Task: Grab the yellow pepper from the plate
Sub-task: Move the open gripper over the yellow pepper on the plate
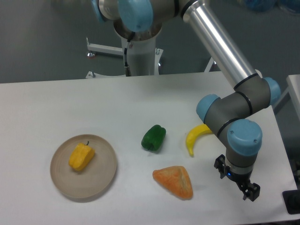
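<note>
The yellow pepper [81, 156] lies on the round beige plate [101, 176] at the front left of the table, its thin dark stem pointing to the back. My gripper [236, 180] hangs at the front right, far from the plate, pointing down at the table. Its fingers are small and dark, and they are open. Nothing shows between them.
A dark green pepper [153, 138] sits mid-table. A yellow banana [194, 137] lies right of it, partly behind my arm. An orange wedge-shaped food item [175, 181] lies in front of them. The table's right edge is close to the gripper.
</note>
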